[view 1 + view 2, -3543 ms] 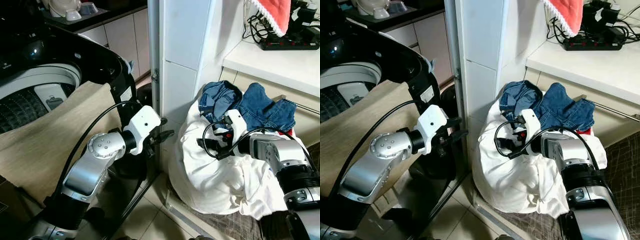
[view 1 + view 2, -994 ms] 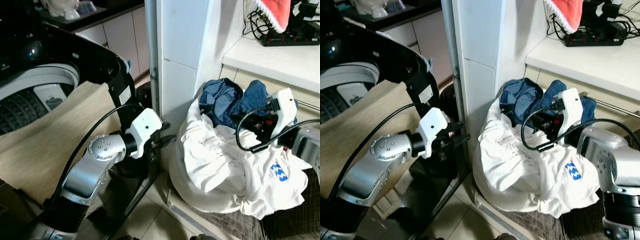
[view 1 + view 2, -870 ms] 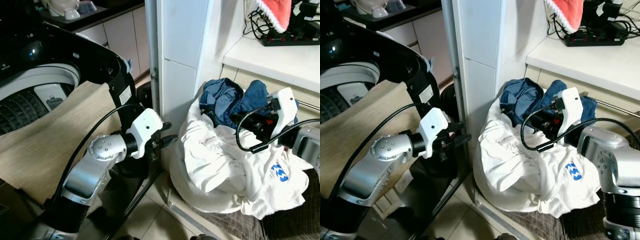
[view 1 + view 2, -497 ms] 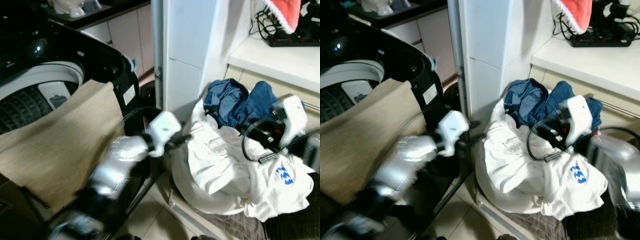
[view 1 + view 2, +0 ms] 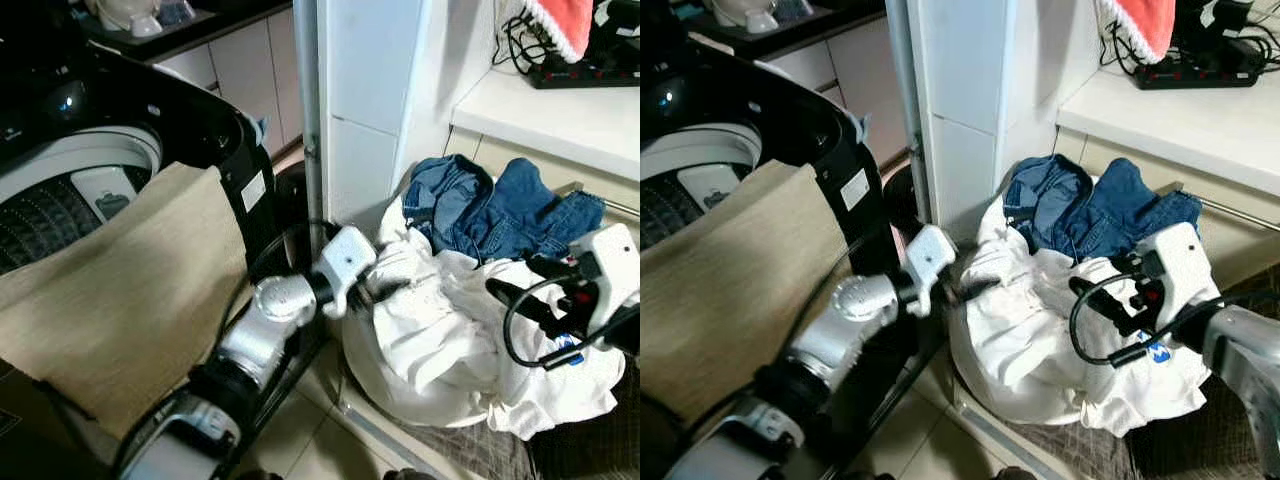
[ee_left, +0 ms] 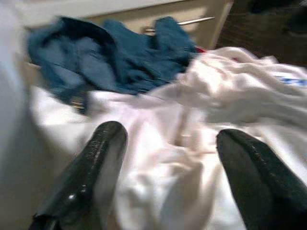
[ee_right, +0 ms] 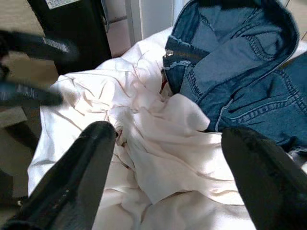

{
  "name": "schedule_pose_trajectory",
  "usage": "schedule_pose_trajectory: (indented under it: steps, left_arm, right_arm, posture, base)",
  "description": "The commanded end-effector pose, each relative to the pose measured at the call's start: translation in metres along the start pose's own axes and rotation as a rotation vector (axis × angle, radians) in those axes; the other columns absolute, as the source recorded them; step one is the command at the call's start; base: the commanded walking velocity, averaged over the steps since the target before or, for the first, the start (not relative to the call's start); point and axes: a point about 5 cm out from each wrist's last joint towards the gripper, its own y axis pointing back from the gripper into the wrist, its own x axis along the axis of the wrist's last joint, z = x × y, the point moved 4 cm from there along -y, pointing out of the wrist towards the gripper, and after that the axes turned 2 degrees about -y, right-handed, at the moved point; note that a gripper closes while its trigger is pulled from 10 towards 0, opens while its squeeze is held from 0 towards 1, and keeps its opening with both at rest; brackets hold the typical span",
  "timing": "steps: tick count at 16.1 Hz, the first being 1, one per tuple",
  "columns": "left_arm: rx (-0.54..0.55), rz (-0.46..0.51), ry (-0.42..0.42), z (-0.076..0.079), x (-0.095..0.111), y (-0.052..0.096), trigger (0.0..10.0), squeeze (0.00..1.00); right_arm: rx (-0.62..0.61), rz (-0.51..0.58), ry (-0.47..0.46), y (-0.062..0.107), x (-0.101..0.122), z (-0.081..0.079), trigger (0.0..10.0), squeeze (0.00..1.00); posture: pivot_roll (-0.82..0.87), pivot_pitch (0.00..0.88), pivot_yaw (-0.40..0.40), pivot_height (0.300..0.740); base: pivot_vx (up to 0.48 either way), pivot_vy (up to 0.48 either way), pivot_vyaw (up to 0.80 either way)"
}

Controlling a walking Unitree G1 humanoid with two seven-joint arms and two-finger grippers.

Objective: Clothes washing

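**A:** In the left eye view, where is the laundry, and which arm is nearer to it?

**B:** A heap of crumpled white cotton garments (image 5: 440, 330) sits at centre right, on the floor against the white pillar, with a blue denim garment (image 5: 495, 210) on its far side. The left gripper (image 5: 392, 290) reaches in from the left, its tips at the heap's left edge. The right gripper (image 5: 520, 290) hangs at the right, just above the white cloth. The left one looks nearer to contact.

**A:** And the right eye view?

**B:** The same layout. The open top-loading black washing machine (image 5: 700, 140) stands far left, with a beige cloth (image 5: 720, 300) draped over its front.

**A:** The left wrist view?

**B:** Blurred. Two black fingers (image 6: 91, 177) are spread wide, with white folds lying straight ahead between them and denim beyond.

**A:** The right wrist view?

**B:** Its black fingers (image 7: 72, 187) are also spread apart, holding nothing. White cloth lies below and between them, denim further off to one side. I judge either arm need only push forward and close.
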Motion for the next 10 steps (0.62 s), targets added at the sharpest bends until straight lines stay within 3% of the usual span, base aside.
schedule_pose_trajectory:
  steps: [1,3,5,6,9,10]
  left_arm:
    - [-0.020,0.013,-0.006,0.000,0.003,-0.001,10.0,1.00]
    - [-0.005,0.040,0.051,0.000,0.002,-0.007,10.0,1.00]
    - [0.009,-0.023,0.019,-0.001,-0.010,-0.011,10.0,1.00]
    - [0.034,-0.058,-0.017,-0.004,-0.015,-0.012,10.0,0.00]
    - [0.041,-0.123,-0.069,-0.004,-0.025,-0.015,10.0,0.00]
    - [0.048,-0.143,-0.086,-0.005,-0.028,-0.015,10.0,0.00]
  right_arm:
    - [-0.007,0.019,0.019,0.005,0.005,0.001,10.0,1.00]
    - [-0.023,0.013,0.020,0.005,0.003,0.006,10.0,1.00]
    - [-0.007,0.006,0.026,0.004,0.004,0.004,10.0,1.00]
    - [0.003,-0.005,0.034,0.004,0.002,0.003,10.0,1.00]
    - [0.025,-0.025,0.033,0.003,0.000,0.000,10.0,1.00]
    - [0.033,-0.028,0.031,0.004,0.000,-0.001,10.0,0.56]
  posture:
    - [-0.29,0.054,0.080,0.740]
    - [-0.30,0.056,0.072,0.740]
    - [-0.30,0.057,0.069,0.740]
    - [-0.30,0.057,0.069,0.740]
    - [-0.30,0.055,0.067,0.740]
    - [-0.30,0.055,0.067,0.740]
  base:
    - [0.000,0.000,0.00]
    - [0.000,0.000,0.00]
    - [0.000,0.000,0.00]
    - [0.000,0.000,0.00]
    - [0.000,0.000,0.00]
    - [0.000,0.000,0.00]
